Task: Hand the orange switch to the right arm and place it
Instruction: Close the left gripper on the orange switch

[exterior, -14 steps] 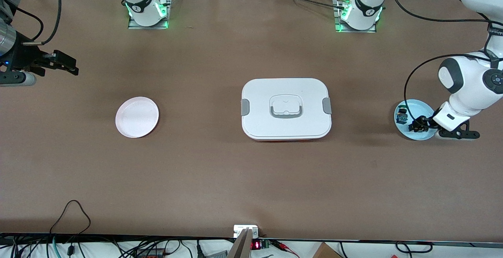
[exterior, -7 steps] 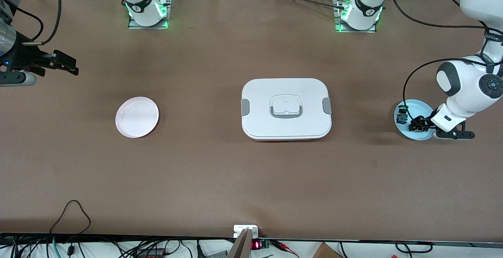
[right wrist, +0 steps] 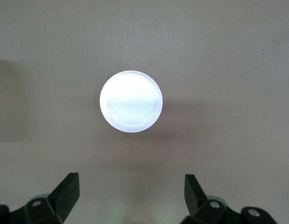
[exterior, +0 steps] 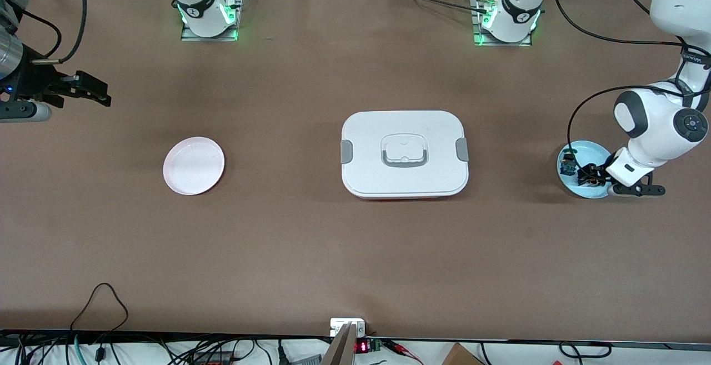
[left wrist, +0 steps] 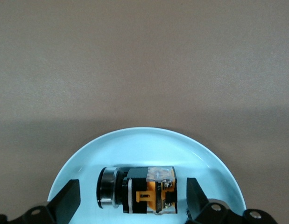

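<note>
The orange switch (left wrist: pixel 139 196) lies on its side on the light blue plate (left wrist: pixel 149 144), black body with an orange band. My left gripper (left wrist: pixel 131 189) is down at the plate (exterior: pixel 589 151), open, one finger on each side of the switch without touching it. In the front view the left gripper (exterior: pixel 587 178) mostly covers the switch. A blue-bodied switch (exterior: pixel 567 164) lies beside it on the same plate. My right gripper (exterior: pixel 94 93) hangs open and empty over bare table at the right arm's end; the right arm waits.
A pale pink plate (exterior: pixel 194 165) lies on the table toward the right arm's end; in the right wrist view the plate (right wrist: pixel 130 101) sits ahead of the right gripper (right wrist: pixel 130 182). A white lidded box (exterior: pixel 405 154) stands mid-table.
The left arm has shifted its gripper a little across the blue plate toward the table's middle, settling around the orange switch. The right arm has not moved.
</note>
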`<act>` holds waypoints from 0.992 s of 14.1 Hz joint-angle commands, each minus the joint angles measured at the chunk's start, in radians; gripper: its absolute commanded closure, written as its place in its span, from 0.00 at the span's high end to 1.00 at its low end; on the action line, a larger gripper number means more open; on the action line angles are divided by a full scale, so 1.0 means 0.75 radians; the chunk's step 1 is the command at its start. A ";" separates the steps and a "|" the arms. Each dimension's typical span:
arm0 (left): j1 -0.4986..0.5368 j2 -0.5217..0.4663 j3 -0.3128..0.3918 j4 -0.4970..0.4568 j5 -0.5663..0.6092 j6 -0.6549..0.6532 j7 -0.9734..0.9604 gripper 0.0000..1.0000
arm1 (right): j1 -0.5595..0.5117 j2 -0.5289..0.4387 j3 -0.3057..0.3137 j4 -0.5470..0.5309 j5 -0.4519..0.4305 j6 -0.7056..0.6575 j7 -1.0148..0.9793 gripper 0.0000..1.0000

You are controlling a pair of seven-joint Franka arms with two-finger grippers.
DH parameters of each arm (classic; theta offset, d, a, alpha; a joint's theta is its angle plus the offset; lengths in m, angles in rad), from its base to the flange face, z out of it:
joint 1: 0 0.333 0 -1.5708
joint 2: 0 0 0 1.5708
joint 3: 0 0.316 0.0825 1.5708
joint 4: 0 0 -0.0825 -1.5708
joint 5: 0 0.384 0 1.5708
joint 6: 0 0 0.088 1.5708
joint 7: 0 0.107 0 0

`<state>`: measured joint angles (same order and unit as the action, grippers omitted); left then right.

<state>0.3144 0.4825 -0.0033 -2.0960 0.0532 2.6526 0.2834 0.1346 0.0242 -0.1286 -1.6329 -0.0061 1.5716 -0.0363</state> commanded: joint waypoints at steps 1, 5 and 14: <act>0.029 -0.003 -0.022 -0.020 -0.014 0.020 0.039 1.00 | 0.000 0.002 0.006 0.019 0.000 -0.020 0.022 1.00; 0.041 0.017 -0.022 -0.018 -0.014 0.020 0.052 1.00 | 0.000 0.002 0.006 0.019 0.000 -0.020 0.022 1.00; 0.049 0.036 -0.028 -0.003 -0.022 0.020 0.060 1.00 | 0.000 0.002 0.006 0.019 0.000 -0.020 0.022 1.00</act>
<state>0.3331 0.5043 -0.0065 -2.1025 0.0532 2.6550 0.2995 0.1346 0.0242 -0.1286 -1.6329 -0.0061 1.5716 -0.0362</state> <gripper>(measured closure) 0.000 0.000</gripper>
